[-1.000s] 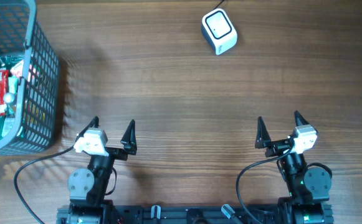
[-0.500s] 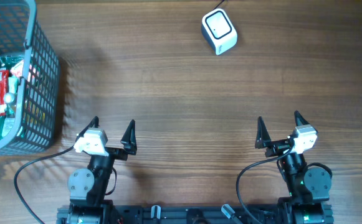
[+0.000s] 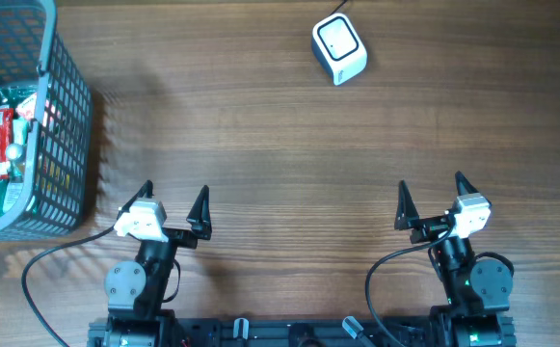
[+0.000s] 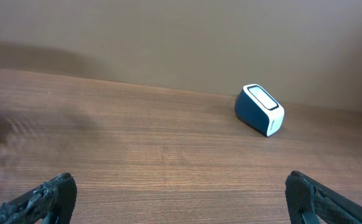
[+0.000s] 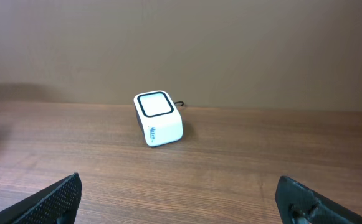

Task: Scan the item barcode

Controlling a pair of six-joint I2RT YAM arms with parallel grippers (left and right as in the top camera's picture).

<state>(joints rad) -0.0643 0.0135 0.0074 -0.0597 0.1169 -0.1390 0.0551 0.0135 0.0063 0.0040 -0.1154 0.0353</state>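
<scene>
Overhead view. Step in hand: the start, with nothing picked yet. The left gripper [image 3: 174, 193] and right gripper [image 3: 431, 188] sit at the near edge of the table [image 3: 260, 145], left and right of centre. Both have jaws spread wide and hold nothing. The basket [image 3: 67, 145] stands at the far-left corner. The packaged items [image 3: 5, 135] lie inside it, showing red, green and white wrapping through the mesh. No barcode is readable from here, and I cannot tell how many packs there are. The scanner [image 3: 338, 48], a white block with a dark-framed window on top, stands near the far edge, right of centre and well apart from the basket.

Left wrist view. The fingers are wide apart with bare wood between them. A sliver of basket wall shows at the left frame edge. The scanner is ahead and to the right, its window tilted up.

Right wrist view. The fingers are wide and empty. The scanner is ahead, slightly left, its window facing up and toward the camera.

Judgement: the left arm is nearer the basket. The next move calls for reaching over the rim, lifting one pack, finding its code face and presenting that face to the window.
</scene>
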